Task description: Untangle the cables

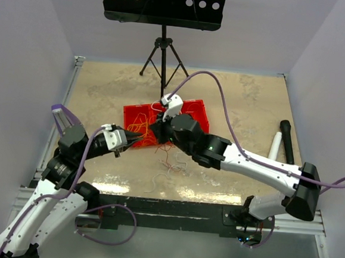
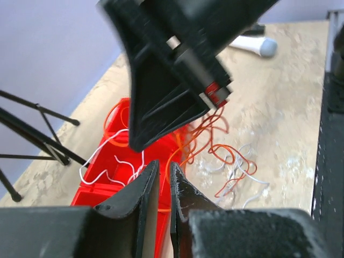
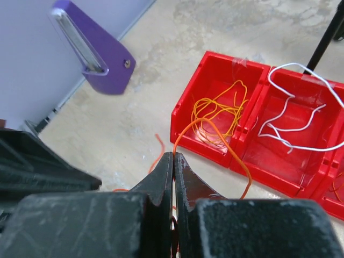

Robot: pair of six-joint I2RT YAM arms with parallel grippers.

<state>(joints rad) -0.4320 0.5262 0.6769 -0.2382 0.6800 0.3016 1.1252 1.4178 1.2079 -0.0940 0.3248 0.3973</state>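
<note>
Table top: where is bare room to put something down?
Bare: back left, between the stand's tripod and the left wall; back right, between the red bins and two tubes. Crowded: the middle, where cables lie before the bins.

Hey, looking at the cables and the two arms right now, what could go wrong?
1. The right gripper has its jaws shut on an orange wire that arcs over the red bin; pulling might drag out the yellow wires inside, or shift the bin.
2. The left gripper sits very close to the right one, so they could collide.
</note>
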